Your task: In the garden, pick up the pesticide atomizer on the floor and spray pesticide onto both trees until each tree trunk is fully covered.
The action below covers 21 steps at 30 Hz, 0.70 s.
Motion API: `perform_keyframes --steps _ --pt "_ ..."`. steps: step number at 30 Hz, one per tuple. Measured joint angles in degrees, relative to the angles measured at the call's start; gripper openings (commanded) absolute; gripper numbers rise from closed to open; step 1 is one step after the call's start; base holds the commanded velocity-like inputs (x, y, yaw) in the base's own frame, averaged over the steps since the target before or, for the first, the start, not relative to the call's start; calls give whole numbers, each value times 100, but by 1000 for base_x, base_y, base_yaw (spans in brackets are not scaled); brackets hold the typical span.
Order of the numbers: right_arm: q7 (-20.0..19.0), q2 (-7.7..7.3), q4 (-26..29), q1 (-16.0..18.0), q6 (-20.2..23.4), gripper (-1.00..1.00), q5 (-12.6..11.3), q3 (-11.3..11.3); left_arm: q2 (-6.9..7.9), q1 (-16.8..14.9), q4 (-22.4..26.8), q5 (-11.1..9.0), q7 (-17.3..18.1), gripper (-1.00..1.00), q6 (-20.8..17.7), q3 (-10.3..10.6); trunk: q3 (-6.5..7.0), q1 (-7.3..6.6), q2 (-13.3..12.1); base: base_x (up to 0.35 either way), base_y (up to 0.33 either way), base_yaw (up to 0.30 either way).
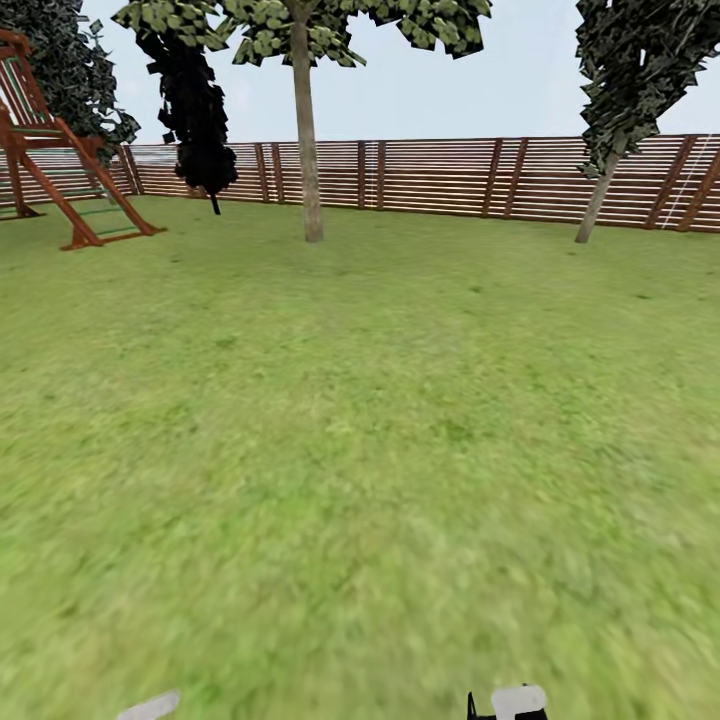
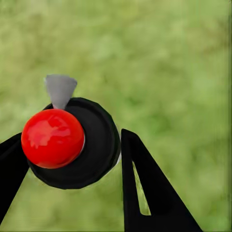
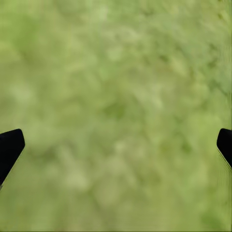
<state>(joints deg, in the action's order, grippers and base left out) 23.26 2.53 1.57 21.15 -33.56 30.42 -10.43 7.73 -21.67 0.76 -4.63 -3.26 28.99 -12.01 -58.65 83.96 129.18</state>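
Left gripper (image 2: 72, 159) closed on the pesticide atomizer (image 2: 72, 142), black fingers (image 2: 145, 188) pressed to either side of the round black body, red cap (image 2: 52, 137) facing the left wrist camera and grey nozzle (image 2: 60, 89) projecting past it over blurred grass. Held this way presumably to keep the nozzle clear of the fingers and free to aim outward once a trunk comes within range. Right gripper (image 3: 116, 145) spread wide and empty, only the two black fingertips (image 3: 9, 147) at the frame edges above the lawn, apparently kept idle as the spare hand. In the head view, open lawn (image 1: 360, 450) ahead, with parts of both arms just inside the bottom edge. First tree trunk (image 1: 306, 140) at about 12 o'clock, slightly toward 11, standing upright before the wooden fence (image 1: 450, 175). Second tree trunk (image 1: 597, 200) at about 1 o'clock, thinner in appearance and leaning. Dark slim tree (image 1: 195, 110) at 11 o'clock and a wooden play frame (image 1: 60, 170) at 10 o'clock, neither a target. Both trunks well apart from the robot, so spraying judged not yet practical; pick-up stage judged complete, approach to the nearer-looking 12 o'clock trunk judged the step in hand. Coverage on either trunk impossible to assess at this range.
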Motion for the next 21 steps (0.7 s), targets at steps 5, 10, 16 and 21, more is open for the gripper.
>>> perform_keyframes --steps 5,10,16,21 --pt "0 0 -2 0 1 100 0 2 0 0 0 0 0 -100 1 0 0 0 0 342 0 0" --pt "0 0 -3 0 0 100 0 0 0 0 0 0 0 -100 8 0 0 0 0 342 0 0" --pt "0 0 -3 0 0 100 0 0 0 0 0 0 0 -100 9 0 0 0 0 342 0 0" --pt "0 0 -3 0 0 100 0 3 0 0 0 0 0 -100 1 0 0 0 0 342 0 0"
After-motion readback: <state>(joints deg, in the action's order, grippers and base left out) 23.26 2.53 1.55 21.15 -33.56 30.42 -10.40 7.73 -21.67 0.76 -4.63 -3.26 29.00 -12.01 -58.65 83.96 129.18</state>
